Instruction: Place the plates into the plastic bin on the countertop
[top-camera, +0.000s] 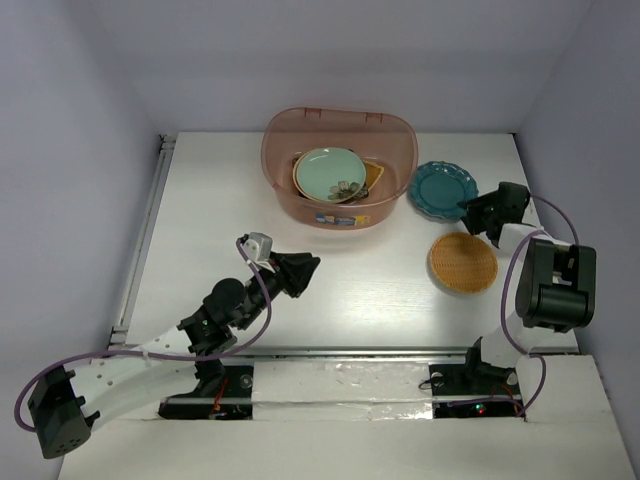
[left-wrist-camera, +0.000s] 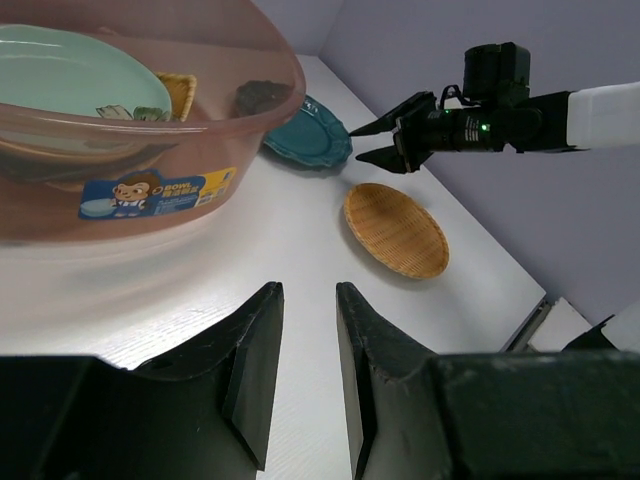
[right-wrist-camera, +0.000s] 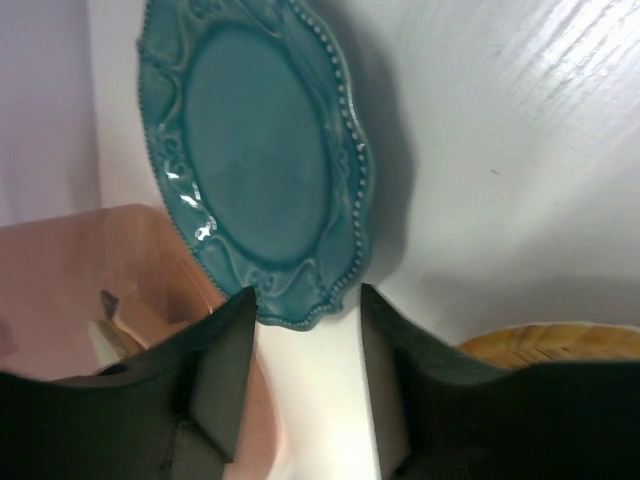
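Top view: mint green plate (top-camera: 330, 172) lay inside the plastic bin (top-camera: 275, 165); teal plate (top-camera: 440, 188) and woven round plate (top-camera: 463, 262) sat on the counter (top-camera: 220, 230).
Left wrist: my left claw (left-wrist-camera: 310, 292) stood part open, empty.
Right wrist: my right claw (right-wrist-camera: 307, 295) gaped at the teal plate's rim, contact unclear.

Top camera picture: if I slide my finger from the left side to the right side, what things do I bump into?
Metal rail → plastic bin → teal plate. The left pincer lines up with the bin and the woven round plate with the teal one, so I left them out.
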